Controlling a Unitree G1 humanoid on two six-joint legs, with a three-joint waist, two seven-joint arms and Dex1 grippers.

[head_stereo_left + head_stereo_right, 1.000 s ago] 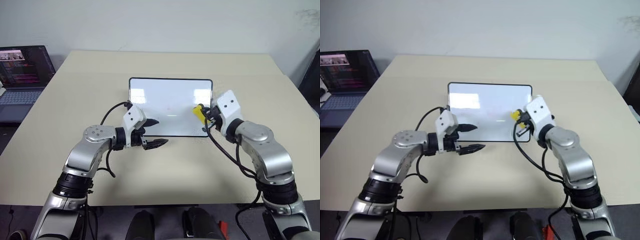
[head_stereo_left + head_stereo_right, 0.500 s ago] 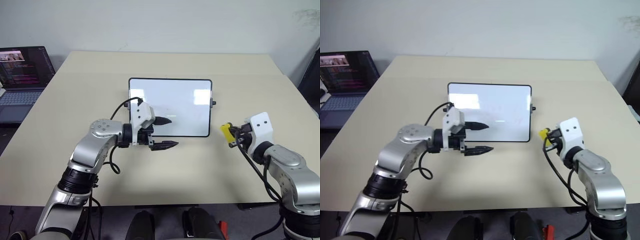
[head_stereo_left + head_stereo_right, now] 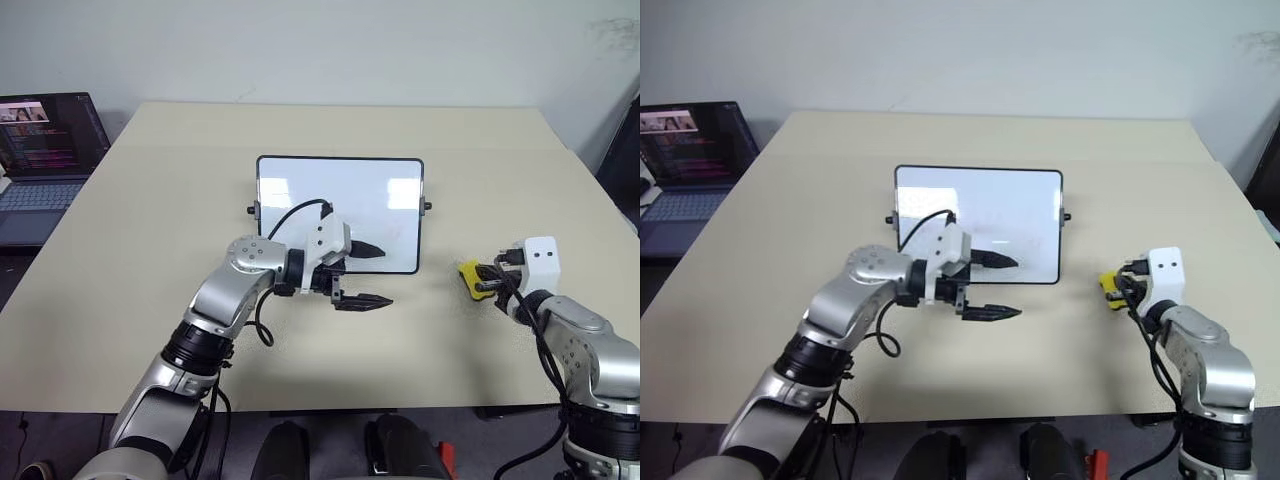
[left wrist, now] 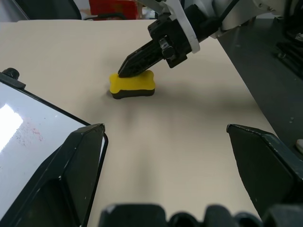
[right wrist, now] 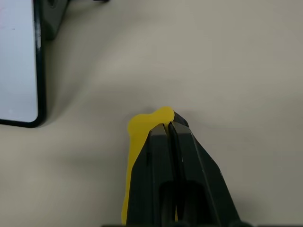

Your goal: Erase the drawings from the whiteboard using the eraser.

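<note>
Since a second ago: right gripper (image 3: pixel 478 287) carried off the whiteboard (image 3: pixel 340 214) with the eraser (image 3: pixel 470 277), out to bare counter (image 3: pixel 180 200) on the right; left gripper (image 3: pixel 368 274) shifted right, to the board's lower right corner.

Far left, off the counter: laptop (image 3: pixel 47 150), lid up, screen lit.
Centre: whiteboard, standing on the counter, black frame, glossy white face; only faint red smudges visible in the left wrist view, no clear drawings.
In front of the board's lower edge: left gripper, fingers spread apart, nothing between them.
Right of the board, well apart from it: eraser, yellow with dark base, at counter level; whether resting on it, not clear.
On the eraser: right gripper, fingers pressed together, tips on the yellow top.
</note>
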